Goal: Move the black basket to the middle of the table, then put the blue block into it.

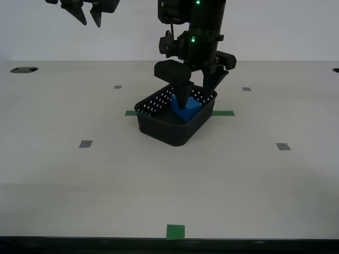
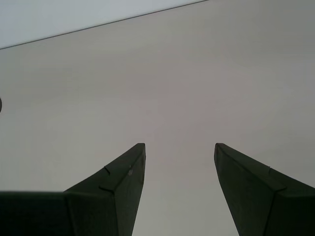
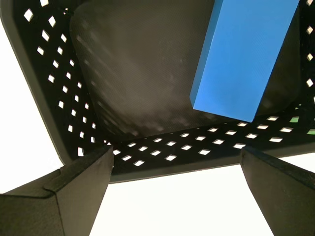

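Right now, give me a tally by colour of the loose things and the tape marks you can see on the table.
Black perforated plastic basket: 1
Bright-blue solid block, inside the basket: 1
Green tape marks (strip behind the basket, square at the near edge): 2
Small grey squares: 4
Total: 8

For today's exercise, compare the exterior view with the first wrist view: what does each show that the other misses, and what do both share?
Only the exterior view shows the pale beige tabletop, its green tape square and my raised second gripper.

Only the first wrist view shows the basket's dark inner floor up close.

Both show the perforated black plastic basket, the bright-blue block inside it, and my open first gripper.
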{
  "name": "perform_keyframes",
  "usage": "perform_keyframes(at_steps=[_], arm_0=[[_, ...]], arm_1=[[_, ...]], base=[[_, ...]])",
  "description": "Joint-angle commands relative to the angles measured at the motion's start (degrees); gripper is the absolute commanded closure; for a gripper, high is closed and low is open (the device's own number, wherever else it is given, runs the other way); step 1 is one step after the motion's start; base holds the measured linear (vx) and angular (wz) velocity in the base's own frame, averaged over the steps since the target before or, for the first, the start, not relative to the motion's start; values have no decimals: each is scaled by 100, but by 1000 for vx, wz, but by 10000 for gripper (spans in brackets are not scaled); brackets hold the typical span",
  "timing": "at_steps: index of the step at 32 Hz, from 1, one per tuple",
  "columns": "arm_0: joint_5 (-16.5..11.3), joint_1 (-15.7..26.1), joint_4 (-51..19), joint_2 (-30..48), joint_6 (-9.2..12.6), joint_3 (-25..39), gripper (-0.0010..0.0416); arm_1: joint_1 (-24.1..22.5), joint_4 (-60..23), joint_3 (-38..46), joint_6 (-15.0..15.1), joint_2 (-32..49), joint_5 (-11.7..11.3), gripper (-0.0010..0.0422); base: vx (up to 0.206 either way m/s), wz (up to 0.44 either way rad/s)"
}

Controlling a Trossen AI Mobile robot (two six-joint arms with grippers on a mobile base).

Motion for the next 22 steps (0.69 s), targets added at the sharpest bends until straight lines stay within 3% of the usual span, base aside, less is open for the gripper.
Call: perform_keyframes(at_steps=[1, 6, 13, 22], arm_0=[[-4, 2, 37, 7, -2, 68, 34], [-4, 2, 133, 7, -2, 61, 23], [-4, 2, 199, 7, 0, 61, 56], [-4, 2, 306, 7, 0, 61, 50]], arm_1=[[0, 2, 9, 11, 0, 4, 224], [-2, 2, 9, 11, 0, 4, 224], [-2, 2, 9, 11, 0, 2, 224], [-2, 2, 9, 11, 0, 4, 224]], base=[[0, 0], [0, 0], [0, 0], [0, 0]])
